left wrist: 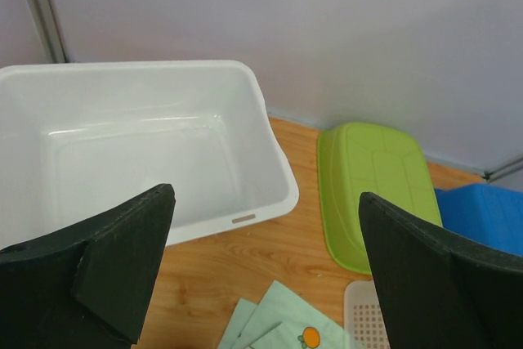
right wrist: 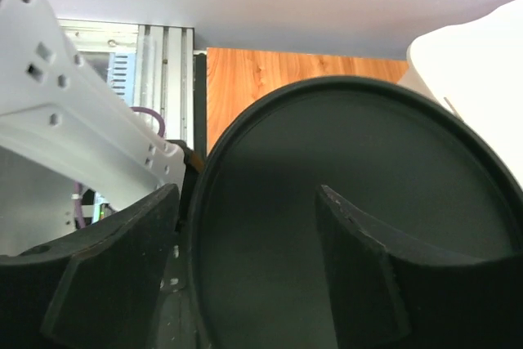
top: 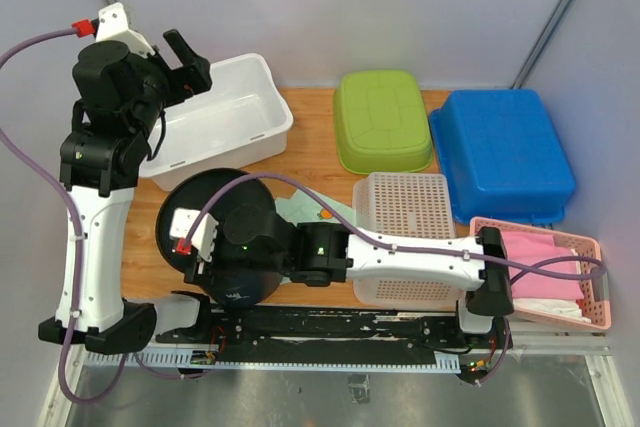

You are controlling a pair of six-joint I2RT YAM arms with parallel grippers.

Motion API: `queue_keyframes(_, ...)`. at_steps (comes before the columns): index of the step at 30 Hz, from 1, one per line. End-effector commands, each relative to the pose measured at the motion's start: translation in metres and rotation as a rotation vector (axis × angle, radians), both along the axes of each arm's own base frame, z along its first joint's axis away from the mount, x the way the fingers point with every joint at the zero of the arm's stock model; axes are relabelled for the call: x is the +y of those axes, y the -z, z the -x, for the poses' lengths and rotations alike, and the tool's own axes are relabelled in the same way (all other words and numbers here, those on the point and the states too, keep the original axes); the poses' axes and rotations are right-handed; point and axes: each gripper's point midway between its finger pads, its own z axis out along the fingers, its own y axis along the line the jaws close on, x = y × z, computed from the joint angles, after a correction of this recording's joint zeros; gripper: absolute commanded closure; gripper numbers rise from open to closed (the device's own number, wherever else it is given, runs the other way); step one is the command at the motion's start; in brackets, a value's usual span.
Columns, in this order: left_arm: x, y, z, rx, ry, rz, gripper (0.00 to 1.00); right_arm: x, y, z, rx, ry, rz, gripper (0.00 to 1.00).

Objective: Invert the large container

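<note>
Black fingers of the right gripper (right wrist: pixel 245 202) stand apart, with nothing clamped between them. Directly beneath and between them lies the black round container (right wrist: pixel 343 136), which shows a smooth dark face with a raised edge. Whether that face is its base or its inside I cannot tell. The fingers hang just above this face; contact cannot be made out. Beyond the container's far edge is the wooden table (right wrist: pixel 278 71). To the left of the jaws is the white link of the left arm (right wrist: pixel 73 128).

The left gripper (left wrist: pixel 265 194) has its jaws spread wide and empty. Past them, ahead and to the left, a white tub (left wrist: pixel 147 73) stands upright with its mouth up. Ahead and to the right a green tub (left wrist: pixel 376 185) rests on the table, and a blue tub (left wrist: pixel 482 214) sits just to its right. Just below the jaws lies a pale green cloth, beside the corner of a white perforated basket (left wrist: pixel 368 316). Farthest right in the overhead view, a pink basket (top: pixel 590 247) holds a pink cloth (top: pixel 535 267).
</note>
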Motion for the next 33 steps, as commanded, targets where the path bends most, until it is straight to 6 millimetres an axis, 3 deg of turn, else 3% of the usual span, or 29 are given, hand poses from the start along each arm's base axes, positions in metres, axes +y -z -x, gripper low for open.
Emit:
queue_keyframes(1, -0.018, 0.008, -0.02, 0.002, 0.076, 0.011, 0.01, -0.039, -0.049, 0.003, 0.047, 0.014, -0.078, 0.3)
queue_keyframes(6, -0.019, 0.053, -0.055, 0.131, 0.052, -0.024, 0.01, -0.096, -0.054, -0.04, 0.059, 0.211, -0.092, 0.3)
queue_keyframes(8, -0.02, 0.073, -0.068, 0.193, 0.049, -0.05, 0.01, -0.123, -0.034, -0.063, 0.099, 0.309, -0.067, 0.3)
queue_keyframes(13, -0.027, 0.118, -0.1, 0.305, 0.062, -0.098, 0.01, -0.196, -0.005, -0.123, 0.336, 0.528, -0.115, 0.3)
queue_keyframes(19, -0.022, 0.146, -0.121, 0.378, 0.026, -0.156, 0.01, -0.246, 0.031, -0.196, 0.669, 0.827, -0.114, 0.33)
queue_keyframes(23, -0.033, 0.158, -0.116, 0.415, 0.073, -0.132, 0.01, -0.243, 0.047, -0.24, 0.724, 0.992, -0.036, 0.33)
queue_keyframes(24, -0.04, 0.155, -0.11, 0.412, 0.107, -0.112, 0.01, -0.238, 0.063, -0.251, 0.74, 1.038, 0.019, 0.33)
queue_keyframes(26, -0.048, 0.15, -0.1, 0.395, 0.126, -0.099, 0.01, -0.226, 0.06, -0.276, 0.733, 1.09, 0.025, 0.33)
queue_keyframes(33, -0.033, 0.129, -0.067, 0.338, 0.06, -0.08, 0.01, -0.177, 0.091, -0.363, 0.766, 1.205, -0.002, 0.33)
